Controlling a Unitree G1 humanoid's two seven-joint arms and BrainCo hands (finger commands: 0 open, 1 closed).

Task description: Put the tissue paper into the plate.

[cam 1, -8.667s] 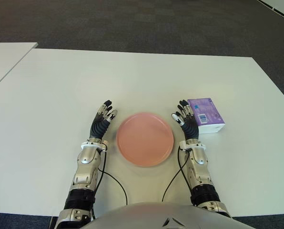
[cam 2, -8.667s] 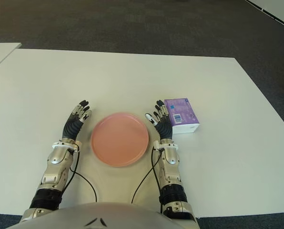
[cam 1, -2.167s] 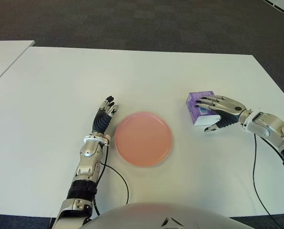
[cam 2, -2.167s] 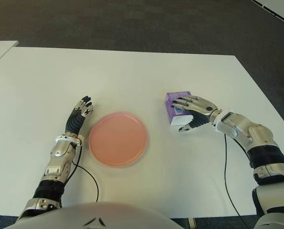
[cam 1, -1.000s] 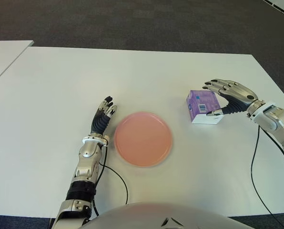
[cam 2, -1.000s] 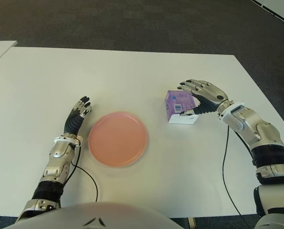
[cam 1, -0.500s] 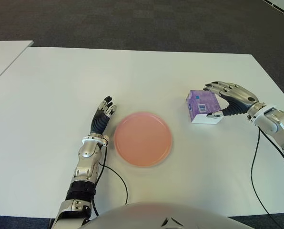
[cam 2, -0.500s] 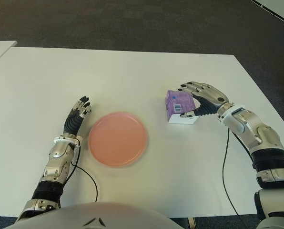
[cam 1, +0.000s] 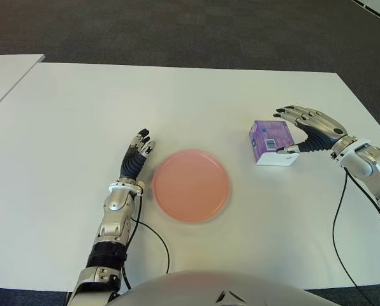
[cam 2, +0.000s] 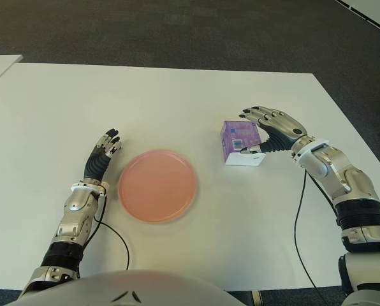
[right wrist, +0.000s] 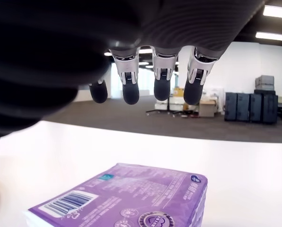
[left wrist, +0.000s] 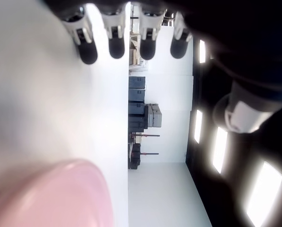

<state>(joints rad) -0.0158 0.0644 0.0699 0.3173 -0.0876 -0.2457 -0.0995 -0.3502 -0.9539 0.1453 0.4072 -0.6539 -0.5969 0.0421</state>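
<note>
The tissue pack (cam 1: pixel 272 141) sits on the table (cam 1: pixel 196 95), under the right hand's (cam 1: pixel 308 127) spread fingers (right wrist: pixel 162 81), nothing gripped. The plate (cam 1: pixel 191 185) lies between the two hands. A shallow close could pinch one edge and tip the pack. The left hand (cam 1: pixel 136 156) shows open beside the plate's left.

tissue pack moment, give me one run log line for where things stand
stage: pre-grasp | right hand: open, fingers arched over tissue pack, no grip | tissue pack: on table, right of plate | left hand: idle, left of plate
</note>
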